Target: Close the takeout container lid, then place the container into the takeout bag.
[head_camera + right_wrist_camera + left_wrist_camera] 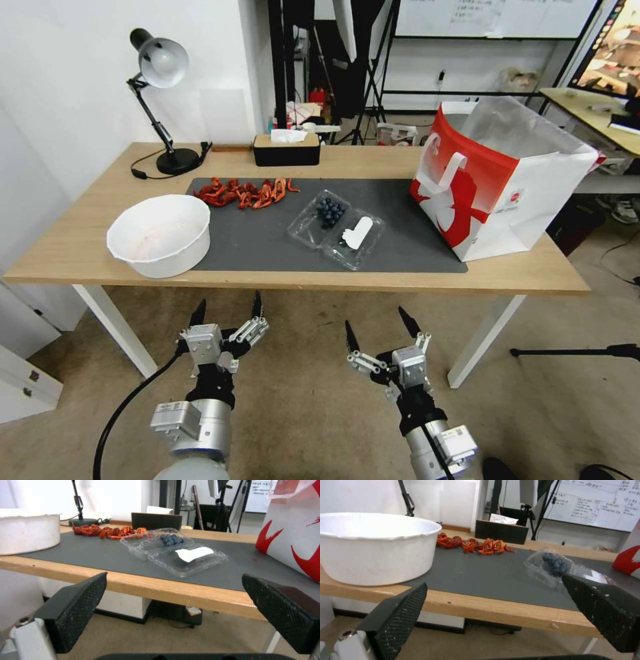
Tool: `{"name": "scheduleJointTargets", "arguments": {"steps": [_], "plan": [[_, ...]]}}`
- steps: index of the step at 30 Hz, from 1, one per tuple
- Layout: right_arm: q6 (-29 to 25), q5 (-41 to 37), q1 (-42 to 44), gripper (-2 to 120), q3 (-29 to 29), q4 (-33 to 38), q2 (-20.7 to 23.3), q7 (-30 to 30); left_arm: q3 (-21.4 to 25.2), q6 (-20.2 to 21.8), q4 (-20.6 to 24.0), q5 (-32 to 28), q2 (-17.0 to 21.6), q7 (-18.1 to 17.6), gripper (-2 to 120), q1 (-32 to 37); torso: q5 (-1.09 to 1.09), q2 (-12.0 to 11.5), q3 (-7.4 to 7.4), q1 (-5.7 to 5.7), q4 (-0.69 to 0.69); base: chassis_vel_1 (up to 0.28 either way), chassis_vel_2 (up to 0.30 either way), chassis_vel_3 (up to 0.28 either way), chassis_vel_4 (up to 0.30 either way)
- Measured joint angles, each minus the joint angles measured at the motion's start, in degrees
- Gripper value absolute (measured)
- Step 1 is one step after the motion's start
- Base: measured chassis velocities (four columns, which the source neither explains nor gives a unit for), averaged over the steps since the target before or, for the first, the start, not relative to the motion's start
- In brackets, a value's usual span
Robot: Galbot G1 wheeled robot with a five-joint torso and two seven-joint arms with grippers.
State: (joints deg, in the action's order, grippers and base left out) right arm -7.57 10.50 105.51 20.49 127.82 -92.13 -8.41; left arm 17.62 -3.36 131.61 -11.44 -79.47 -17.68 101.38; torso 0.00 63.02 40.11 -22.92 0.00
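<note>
Grippers, left gripper (227,311) and right gripper (377,330), spread wide, empty, in front of table (333,280).

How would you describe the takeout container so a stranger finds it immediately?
On the grey mat covering the table, look between the white bowl and the red-and-white bag. The takeout container lies open there: clear plastic, blueberries in one half, white label on the other.

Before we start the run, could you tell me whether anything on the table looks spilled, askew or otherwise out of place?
Mostly tidy. The one oddity is a loose heap of red-orange pieces lying straight on the grey mat, not in the white bowl beside it. The blueberry box lies open, lid flat, at a slant; no berries have spilled.
</note>
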Motion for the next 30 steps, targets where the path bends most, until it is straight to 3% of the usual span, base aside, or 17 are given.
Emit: {"name": "scheduleJointTargets", "arguments": {"steps": [25,30], "plan": [[2.0,-0.65,-2.29,100,0.92,-0.33,-0.07,3.38,1.29,-2.94,-2.26,-0.12,0.66,4.34,100,-0.46,0.0,0.0,0.0,0.0,0.0,0.0,0.0,0.0,0.0],[3.99,-4.27,-5.26,100,0.36,-1.09,-0.05,3.86,1.14,-2.9,-2.87,-0.48,1.6,4.37,100,-1.49,0.0,0.0,0.0,0.0,0.0,0.0,0.0,0.0,0.0]]}}
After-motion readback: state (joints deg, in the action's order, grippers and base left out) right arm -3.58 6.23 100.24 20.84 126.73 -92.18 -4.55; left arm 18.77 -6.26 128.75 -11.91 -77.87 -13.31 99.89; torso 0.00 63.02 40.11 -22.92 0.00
